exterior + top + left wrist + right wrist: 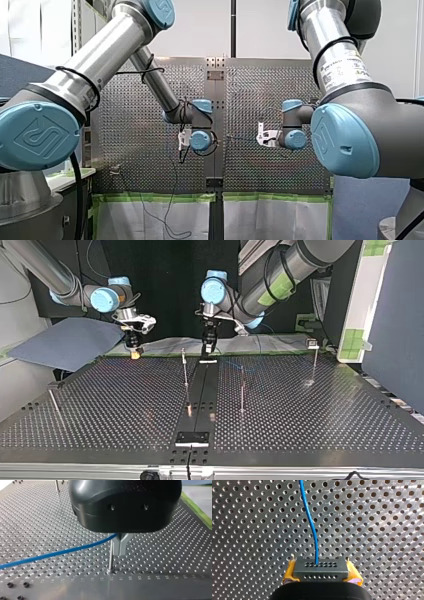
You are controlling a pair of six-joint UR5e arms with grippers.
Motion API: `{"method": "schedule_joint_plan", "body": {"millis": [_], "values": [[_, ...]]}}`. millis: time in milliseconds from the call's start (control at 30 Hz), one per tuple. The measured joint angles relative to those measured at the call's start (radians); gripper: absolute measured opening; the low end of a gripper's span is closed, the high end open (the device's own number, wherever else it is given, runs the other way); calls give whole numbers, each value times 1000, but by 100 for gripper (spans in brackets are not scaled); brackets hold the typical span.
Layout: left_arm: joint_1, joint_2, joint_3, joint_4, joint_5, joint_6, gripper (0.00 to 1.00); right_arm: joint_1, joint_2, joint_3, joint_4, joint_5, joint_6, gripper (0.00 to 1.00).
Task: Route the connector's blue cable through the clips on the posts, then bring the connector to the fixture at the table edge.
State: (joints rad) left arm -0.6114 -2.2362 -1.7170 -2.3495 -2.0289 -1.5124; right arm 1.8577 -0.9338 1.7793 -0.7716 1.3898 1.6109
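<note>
In the right wrist view, my right gripper is shut on the grey connector. Its yellow pads press on the connector's two ends. The blue cable leaves the connector's top and runs away over the perforated plate. My left gripper has its metal fingers shut on the blue cable, right beside a thin post. In the top view, my right gripper hangs at the far left edge and my left gripper near the far middle.
Thin posts stand on the table: one left of the centre strip, one right of it, one with a clip at the far right, and one at the left edge. A black block sits at the near edge.
</note>
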Motion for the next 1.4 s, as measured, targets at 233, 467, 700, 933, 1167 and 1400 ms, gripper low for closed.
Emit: {"method": "schedule_joint_plan", "body": {"millis": [233,467,700,933,1167,1400], "values": [[4,-12,15,-5,-5,0,0,-3,1,-5,4,0,1,0],[6,-55,52,-29,-10,-3,0,-4,2,-6,3,1,1,0],[9,-60,75,-40,-8,-5,0,-4,4,-10,1,0,2,0],[15,-61,79,-43,-8,-5,0,-5,6,-13,0,0,2,0],[20,-61,90,-45,-9,-5,0,-7,21,-22,1,1,4,0],[30,-61,105,-47,-8,-5,0,-8,33,-40,4,1,6,0]]}}
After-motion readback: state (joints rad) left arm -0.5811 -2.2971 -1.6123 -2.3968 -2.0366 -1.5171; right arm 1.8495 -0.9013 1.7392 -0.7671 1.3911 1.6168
